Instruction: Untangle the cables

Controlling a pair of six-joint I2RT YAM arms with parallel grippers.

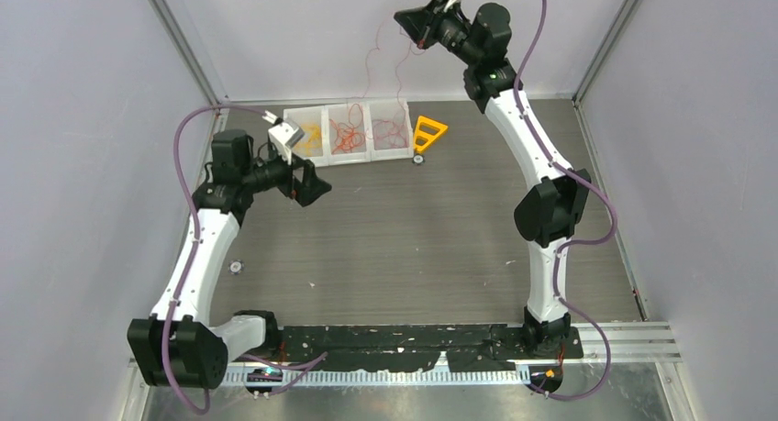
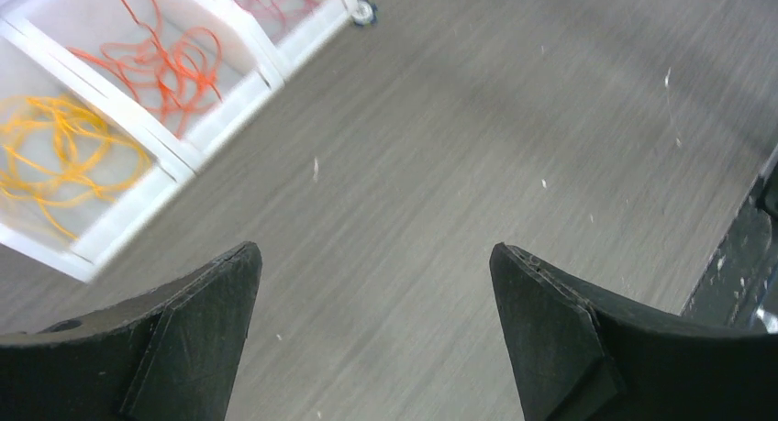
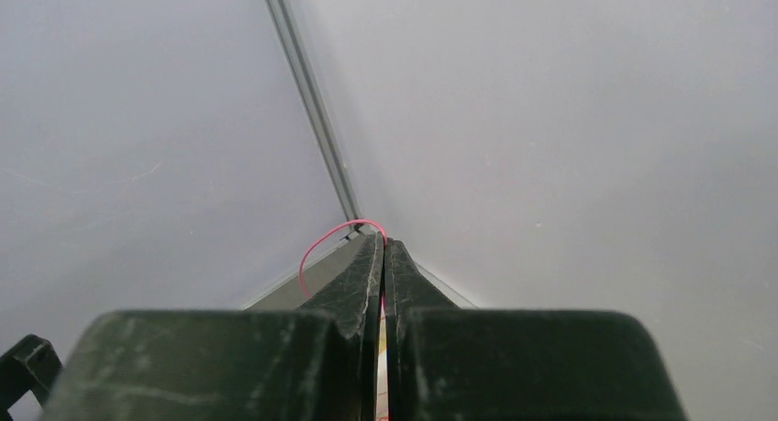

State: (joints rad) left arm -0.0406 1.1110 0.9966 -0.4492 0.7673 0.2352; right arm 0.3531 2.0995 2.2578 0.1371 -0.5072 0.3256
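Three tray compartments are filled by colour, yellow cables, orange cables, red cables, so sorting is judged nearly done; one red strand, clamped in the raised right hand, is yet to be laid down; left hand spread, empty.

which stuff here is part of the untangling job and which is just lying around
job:
- red wire, pinched in the shut right gripper
- orange wires and yellow wires, each in its own compartment of the tray
- left gripper, open and empty

lying about:
- triangle, right of the tray
- small disc beside it
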